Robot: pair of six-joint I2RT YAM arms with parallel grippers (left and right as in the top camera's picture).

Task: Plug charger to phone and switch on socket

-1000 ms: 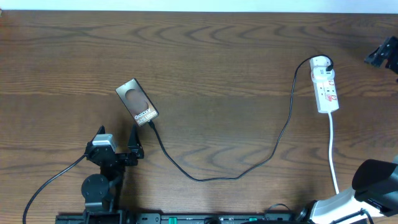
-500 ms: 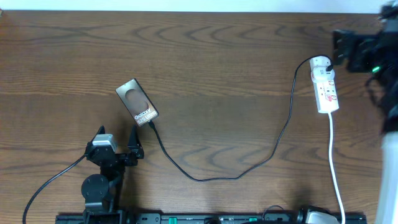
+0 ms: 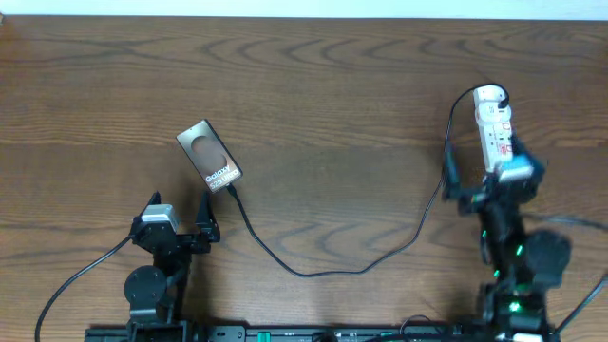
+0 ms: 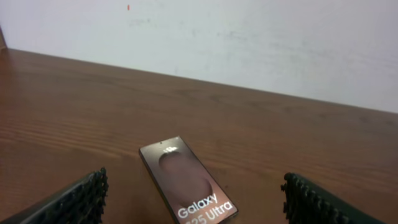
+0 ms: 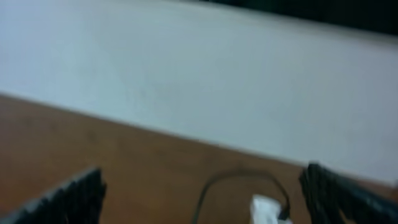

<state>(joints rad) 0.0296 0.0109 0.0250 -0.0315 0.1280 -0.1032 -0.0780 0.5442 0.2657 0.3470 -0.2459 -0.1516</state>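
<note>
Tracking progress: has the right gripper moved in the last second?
Yes. In the overhead view, the right gripper swung from far right of the socket to its near end.

Dark rect. phone [image 3: 209,155] lying face-up; thin black charger cable [image 3: 332,269] curving from it to white oblong pwr strip [image 3: 491,116].

- Table [image 3: 332,85]: warm brown wood with darker wavy grain.
- Phone [image 3: 209,156]: dark face, brown oval, white lettering.
- Charger [image 3: 323,275]: black cable at the phone's lower end.
- Socket [image 3: 495,122]: white with red markings, far right of the phone.
- Left gripper [image 3: 180,209]: black with a grey block, just below the phone.
- Right gripper [image 3: 492,175]: black with a pale blue patch.
- Wall [image 4: 249,37]: off-white, beyond the phone.
</note>
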